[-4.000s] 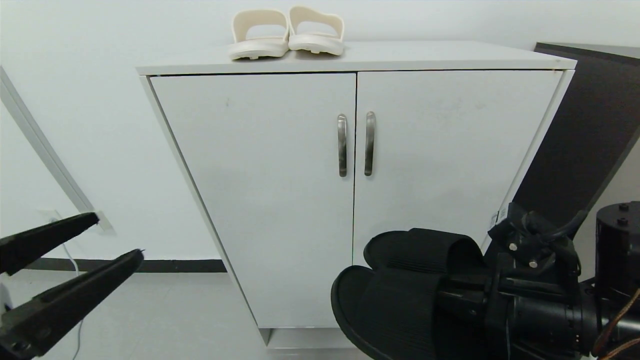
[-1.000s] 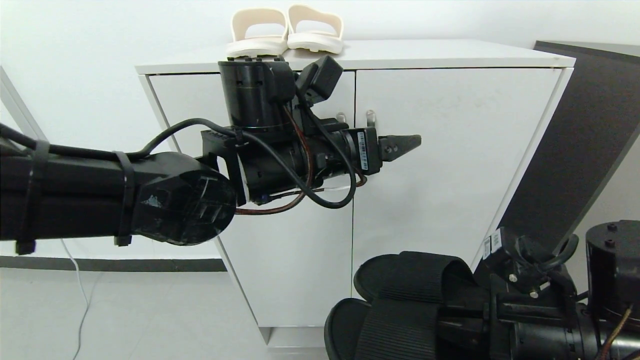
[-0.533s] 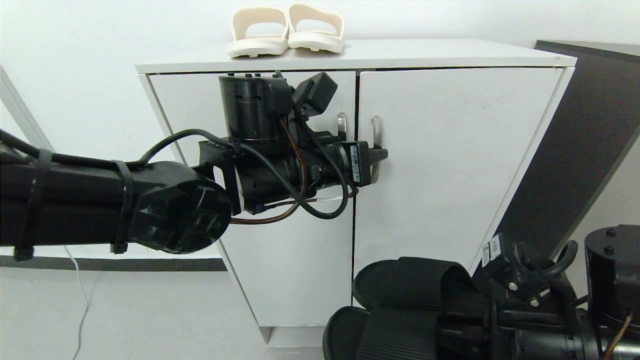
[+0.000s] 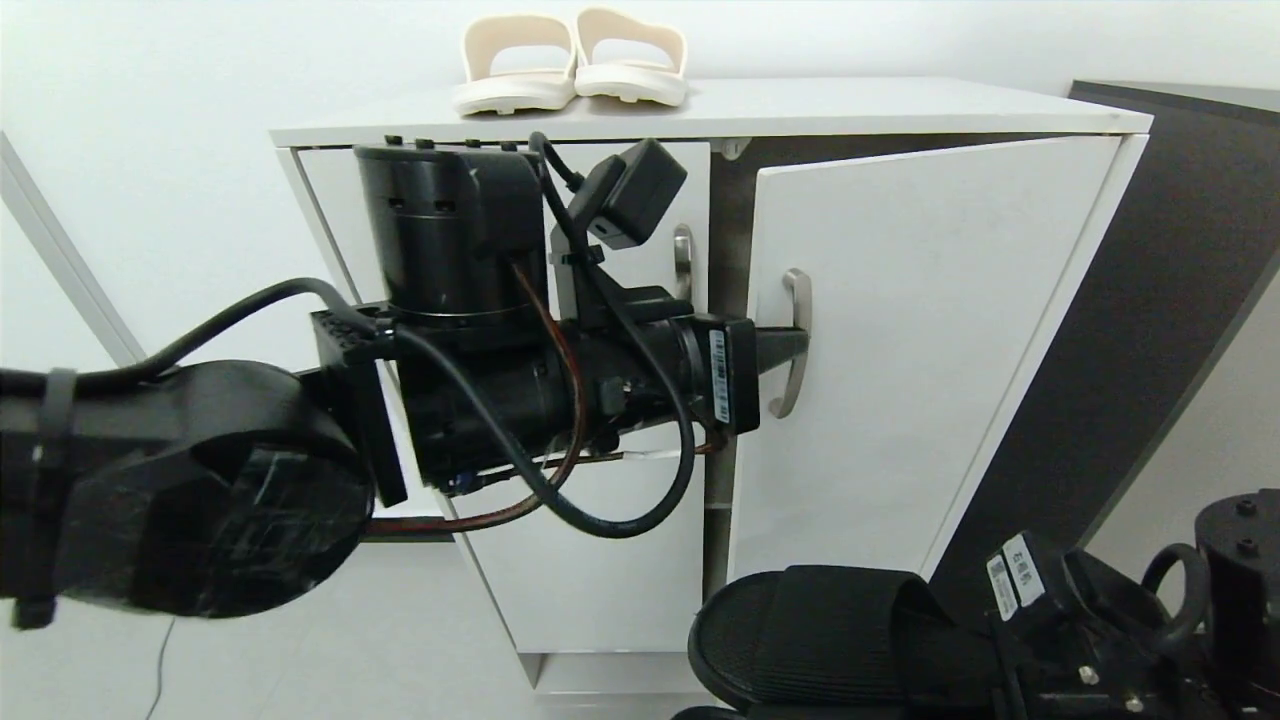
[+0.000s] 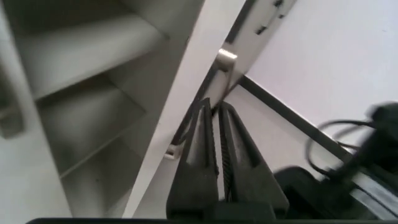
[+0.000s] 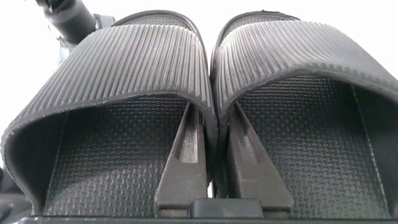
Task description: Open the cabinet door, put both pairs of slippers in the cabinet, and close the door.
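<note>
Two pairs of slippers sit outside a white cabinet (image 4: 900, 108) in the head view. Its right door (image 4: 900, 350) stands ajar beside the shut left door (image 4: 590, 590), with a dark gap between them. The left gripper (image 4: 785, 345) is clamped on the right door's handle (image 4: 800, 295), an upright metal bar, and meets it crosswise about midway up. Cream slippers (image 4: 572, 62) rest side by side on the cabinet top, well above those jaws and off to their left, their long axes running front to back. Black slippers (image 4: 800, 630) hang low, well beneath the jaws, lying roughly level with a rounded end pointing to the robot's left.

From the left wrist, the two fingers (image 5: 200, 143) are pressed nearly together on the thin handle, whose metal end shows just beyond their tips along the door's edge. Shelves (image 5: 81, 56) inside the cabinet lie past the jaws to one side.

From the right wrist, the right gripper (image 6: 214, 118) grasps the black pair. One finger (image 6: 183, 155) sits inside each slipper under its ribbed strap, squeezing the two adjoining strap walls between them. The slippers lie parallel and touching, their long axes running straight away from the jaws.
</note>
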Tool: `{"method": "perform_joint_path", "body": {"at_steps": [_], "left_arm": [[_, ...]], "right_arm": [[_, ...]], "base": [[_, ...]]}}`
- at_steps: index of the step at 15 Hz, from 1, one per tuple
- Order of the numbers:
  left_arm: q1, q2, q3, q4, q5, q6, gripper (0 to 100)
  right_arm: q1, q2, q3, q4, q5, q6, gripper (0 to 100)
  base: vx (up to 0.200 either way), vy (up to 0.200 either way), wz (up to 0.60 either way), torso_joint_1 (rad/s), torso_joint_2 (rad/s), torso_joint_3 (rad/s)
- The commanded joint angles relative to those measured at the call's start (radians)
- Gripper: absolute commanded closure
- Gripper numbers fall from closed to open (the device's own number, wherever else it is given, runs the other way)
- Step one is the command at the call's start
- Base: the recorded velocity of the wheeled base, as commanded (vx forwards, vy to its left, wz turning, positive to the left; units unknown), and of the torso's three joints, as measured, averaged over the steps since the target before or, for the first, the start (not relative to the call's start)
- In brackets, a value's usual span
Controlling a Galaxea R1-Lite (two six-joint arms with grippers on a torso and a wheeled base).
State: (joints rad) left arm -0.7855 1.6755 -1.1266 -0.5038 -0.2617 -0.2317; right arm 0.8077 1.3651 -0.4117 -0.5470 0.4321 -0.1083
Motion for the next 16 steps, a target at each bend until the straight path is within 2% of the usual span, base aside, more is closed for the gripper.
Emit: {"method": "perform_joint_path", "body": {"at_steps": [1, 4, 6, 8, 9, 13, 16], "left_arm": [[-0.026, -0.096, 0.070, 0.001, 0.001, 0.000, 100], [-0.021, -0.155, 0.137, -0.001, -0.001, -0.001, 100], [0.022, -0.155, 0.153, -0.018, -0.001, -0.003, 100], [0.038, -0.129, 0.143, -0.058, -0.011, -0.055, 100], [0.038, -0.106, 0.134, -0.073, -0.011, -0.063, 100], [0.060, 0.036, 0.082, -0.190, -0.001, -0.063, 100], [0.068, 0.082, 0.051, -0.199, -0.001, -0.064, 100]], "right_arm": [[0.005, -0.011, 0.011, 0.001, 0.000, -0.005, 100], [0.016, -0.017, 0.016, 0.001, 0.002, -0.007, 100], [0.031, -0.021, 0.022, -0.001, 0.002, -0.007, 100], [0.041, -0.023, 0.025, 0.002, 0.000, -0.007, 100], [0.047, -0.024, 0.033, 0.002, 0.000, -0.007, 100], [0.079, -0.032, 0.057, 0.002, -0.001, -0.007, 100], [0.091, -0.046, 0.071, 0.004, -0.003, -0.007, 100]], "base": [[0.000, 0.000, 0.00, 0.000, 0.00, 0.000], [0.000, 0.000, 0.00, 0.000, 0.00, 0.000], [0.000, 0.000, 0.00, 0.000, 0.00, 0.000], [0.000, 0.000, 0.00, 0.000, 0.00, 0.000], [0.000, 0.000, 0.00, 0.000, 0.00, 0.000], [0.000, 0.000, 0.00, 0.000, 0.00, 0.000], [0.000, 0.000, 0.00, 0.000, 0.00, 0.000]]}}
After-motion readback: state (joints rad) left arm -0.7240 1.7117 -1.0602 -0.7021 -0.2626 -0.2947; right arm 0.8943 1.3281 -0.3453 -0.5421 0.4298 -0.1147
